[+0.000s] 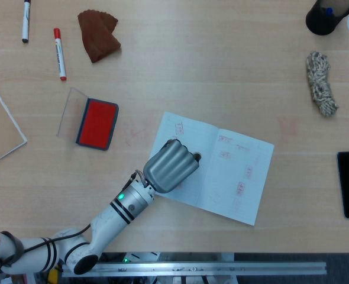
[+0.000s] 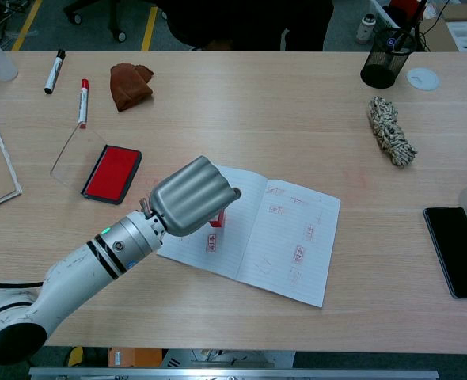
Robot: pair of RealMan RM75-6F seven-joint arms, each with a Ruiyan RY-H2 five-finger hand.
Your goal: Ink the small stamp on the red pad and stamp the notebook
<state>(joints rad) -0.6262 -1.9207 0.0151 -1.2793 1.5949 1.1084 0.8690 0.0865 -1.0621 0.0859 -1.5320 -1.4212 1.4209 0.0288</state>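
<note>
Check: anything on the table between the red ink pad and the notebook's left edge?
Nothing lies there. In the head view the stretch from the red ink pad to the notebook is bare wood with faint red smudges; the left hand, holding the small stamp, is over the page.

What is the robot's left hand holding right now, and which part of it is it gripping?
The left hand grips the small red stamp by its upper end, most of which the fingers hide. The stamp's lower end points down over the notebook. The right hand is not in view.
</note>
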